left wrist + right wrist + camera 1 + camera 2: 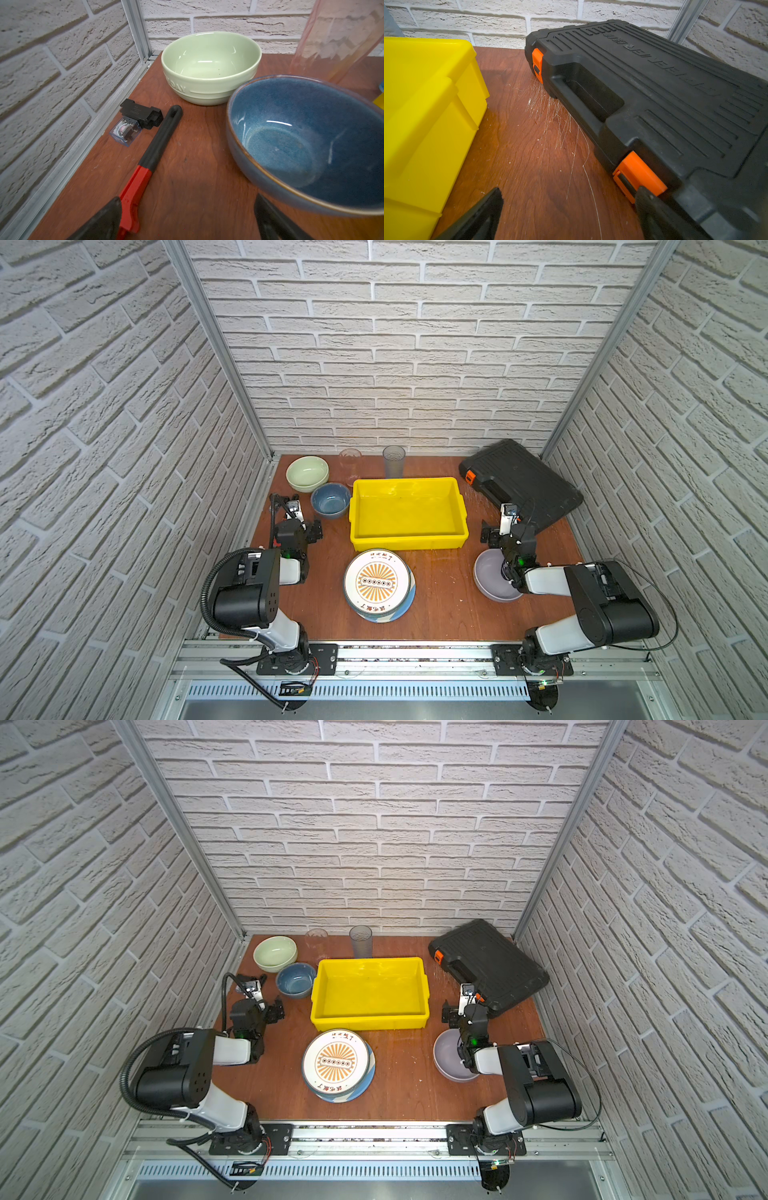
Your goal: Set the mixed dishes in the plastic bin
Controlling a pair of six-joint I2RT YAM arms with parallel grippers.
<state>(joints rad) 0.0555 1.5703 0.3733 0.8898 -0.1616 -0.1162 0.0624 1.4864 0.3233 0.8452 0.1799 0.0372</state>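
The yellow plastic bin [407, 514] [370, 992] [425, 104] stands mid-table with nothing in it. In front of it lies a stack of plates [377, 583] [336, 1063], the orange sunburst one on top. A pale green bowl [307, 472] [209, 66] and a blue bowl [331, 499] [301, 135] stand at the back left. Behind the bin are two clear tumblers [350, 462] [394, 460]. A lavender bowl [490, 578] [449, 1056] lies partly under my right arm. My left gripper [298, 526] [187, 218] is open just beside the blue bowl. My right gripper [509, 531] [569, 214] is open over bare wood between bin and case.
A black case [523, 485] [654, 93] with orange latches [639, 174] fills the back right, close to one right finger. A red and black wrench [153, 153], a clear relay [126, 131] and a black block [141, 113] lie by the left wall.
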